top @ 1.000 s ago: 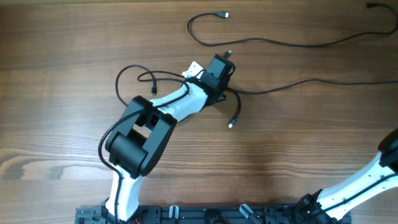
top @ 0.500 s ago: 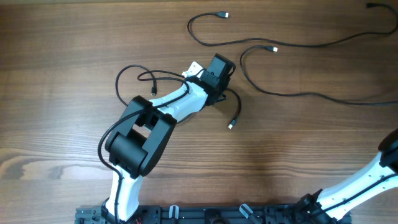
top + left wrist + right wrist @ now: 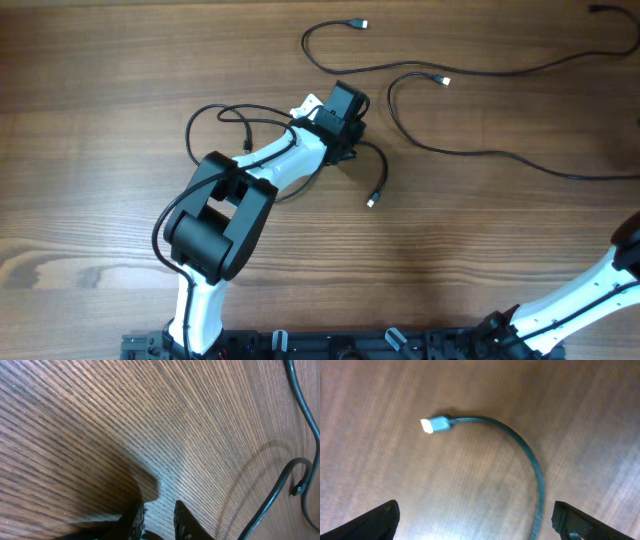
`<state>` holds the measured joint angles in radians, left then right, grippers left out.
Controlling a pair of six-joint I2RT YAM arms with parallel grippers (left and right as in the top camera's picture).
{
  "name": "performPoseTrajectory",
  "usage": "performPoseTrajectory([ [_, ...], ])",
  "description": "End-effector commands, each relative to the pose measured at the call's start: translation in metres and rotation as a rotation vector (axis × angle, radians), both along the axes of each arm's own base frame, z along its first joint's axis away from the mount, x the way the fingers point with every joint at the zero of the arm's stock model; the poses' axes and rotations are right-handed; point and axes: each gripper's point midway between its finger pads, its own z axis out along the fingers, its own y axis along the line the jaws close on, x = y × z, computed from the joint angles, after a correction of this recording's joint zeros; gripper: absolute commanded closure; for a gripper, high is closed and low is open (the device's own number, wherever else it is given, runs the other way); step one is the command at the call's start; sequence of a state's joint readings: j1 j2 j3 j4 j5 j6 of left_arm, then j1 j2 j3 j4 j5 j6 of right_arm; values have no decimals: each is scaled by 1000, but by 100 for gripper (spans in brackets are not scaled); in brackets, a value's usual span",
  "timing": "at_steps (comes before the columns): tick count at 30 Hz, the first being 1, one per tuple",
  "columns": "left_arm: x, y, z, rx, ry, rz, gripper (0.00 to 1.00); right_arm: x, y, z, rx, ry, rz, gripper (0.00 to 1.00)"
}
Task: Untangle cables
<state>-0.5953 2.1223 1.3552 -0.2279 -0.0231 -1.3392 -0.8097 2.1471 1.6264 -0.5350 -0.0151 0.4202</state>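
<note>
Overhead view: the near cable loops to the left of the left tool, passes beneath it and ends in a plug on the robot's side, its length running roughly left to right. The middle cable and far cable lie farther out on the table, neither crossing it. The left tool, much the nearer, shows fingertips narrowly apart over bare wood. The right tool is spread wide above a plug end; which cable this belongs to cannot be told.
</note>
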Motion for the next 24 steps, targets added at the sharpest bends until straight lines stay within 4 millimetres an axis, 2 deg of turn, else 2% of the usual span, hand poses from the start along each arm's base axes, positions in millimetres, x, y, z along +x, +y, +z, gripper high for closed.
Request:
performPoseTrajectory([
  [1, -10, 3, -12, 41, 26, -73, 79, -13, 1, 24, 19, -26, 6, 0],
  [3, -13, 1, -13, 57, 23, -127, 82, -20, 2, 38, 11, -25, 6, 0],
  [5, -18, -2, -14, 53, 31, -162, 79, -26, 2, 60, -11, -44, -1, 0],
  [9, -21, -5, -12, 44, 38, -181, 66, -37, 3, 123, -98, -118, -15, 0],
  [11, -19, -6, -6, 50, 18, -204, 60, -47, 9, 164, -155, -164, -22, 0],
  [12, -19, -6, -2, 53, 10, -214, 54, -53, 16, 190, -190, -193, -23, 0],
  [14, -19, -5, 11, 61, -16, -242, 50, -70, 33, 234, -251, -240, -32, 0],
  [17, -20, 1, 28, 97, -43, -263, 50, -100, 61, 292, -350, -293, -51, 0],
  [18, -21, 4, 34, 119, -53, -269, 50, -106, 69, 303, -368, -307, -51, 0],
  [21, -26, 24, 55, 231, -80, -272, 50, -143, 115, 351, -443, -375, -47, 0],
  [24, -36, 36, 70, 291, -82, -327, 45, -159, 155, 373, -476, -427, 39, 0],
])
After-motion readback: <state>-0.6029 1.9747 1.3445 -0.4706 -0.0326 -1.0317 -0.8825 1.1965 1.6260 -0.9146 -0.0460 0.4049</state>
